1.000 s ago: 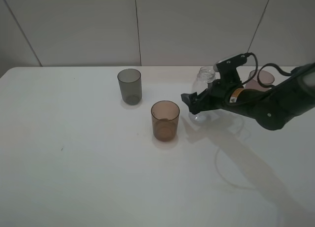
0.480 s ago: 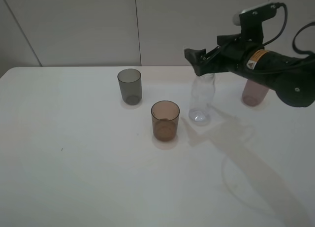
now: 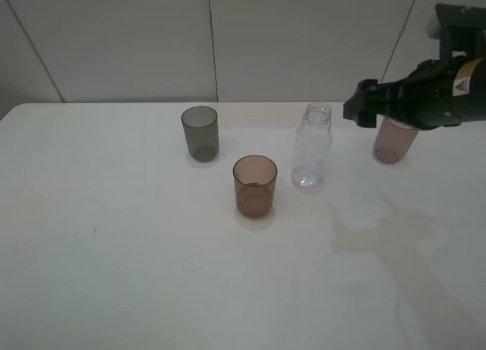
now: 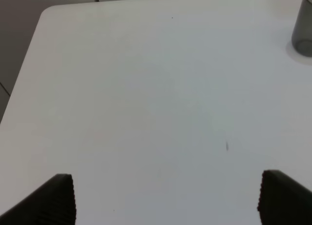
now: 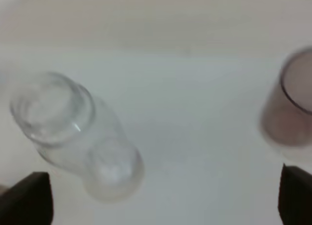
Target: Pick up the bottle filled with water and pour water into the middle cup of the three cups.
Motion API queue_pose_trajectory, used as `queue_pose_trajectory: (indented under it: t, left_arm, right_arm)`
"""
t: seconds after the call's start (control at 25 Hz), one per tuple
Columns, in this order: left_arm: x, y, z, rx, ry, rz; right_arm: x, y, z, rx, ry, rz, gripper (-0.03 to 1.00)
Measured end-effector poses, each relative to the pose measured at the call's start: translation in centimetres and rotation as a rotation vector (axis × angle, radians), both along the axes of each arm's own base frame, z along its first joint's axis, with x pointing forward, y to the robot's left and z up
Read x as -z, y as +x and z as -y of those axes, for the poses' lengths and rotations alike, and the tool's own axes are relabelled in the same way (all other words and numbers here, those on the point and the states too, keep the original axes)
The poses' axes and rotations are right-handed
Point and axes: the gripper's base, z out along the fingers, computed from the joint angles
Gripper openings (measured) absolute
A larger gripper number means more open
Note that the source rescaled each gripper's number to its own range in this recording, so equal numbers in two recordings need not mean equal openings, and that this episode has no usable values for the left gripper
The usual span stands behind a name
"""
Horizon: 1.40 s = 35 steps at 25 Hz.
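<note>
The clear bottle stands upright and capless on the white table, just right of the amber-brown middle cup. The smoky grey cup is at the back left. The mauve-pink cup is at the right, partly behind my right gripper. That gripper hangs open and empty in the air, right of the bottle's neck. The right wrist view shows the bottle and the pink cup beyond the wide-apart gripper. My left gripper is open and empty over bare table. I cannot make out any water.
The white table ends at a pale panelled wall behind the cups. The grey cup shows at the edge of the left wrist view. The table's corner and edge show there too.
My right gripper was low around the bottle, then rose above its neck, and has now pulled back to the right. The bottle stays upright in place. The cups have not moved.
</note>
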Motion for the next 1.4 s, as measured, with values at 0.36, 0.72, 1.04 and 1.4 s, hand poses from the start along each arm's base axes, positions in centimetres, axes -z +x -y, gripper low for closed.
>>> queue_pose_trajectory:
  t: [0.36,0.72,1.04,1.4]
  left_arm:
    - [0.0,0.0,0.0,0.0,0.0,0.0]
    - [0.0,0.0,0.0,0.0,0.0,0.0]
    - [0.0,0.0,0.0,0.0,0.0,0.0]
    - [0.0,0.0,0.0,0.0,0.0,0.0]
  right_arm:
    - [-5.4,-7.5,3.0,0.03,-0.107,-0.024,1.0]
    - [-10.3,-17.3,4.5,-0.051,0.093,0.291,1.0]
    - [-9.9,-22.9,6.5,-0.031,0.084,0.387,1.0]
    - [-5.6,-24.3,6.9,-0.026,0.068,0.342,1.0]
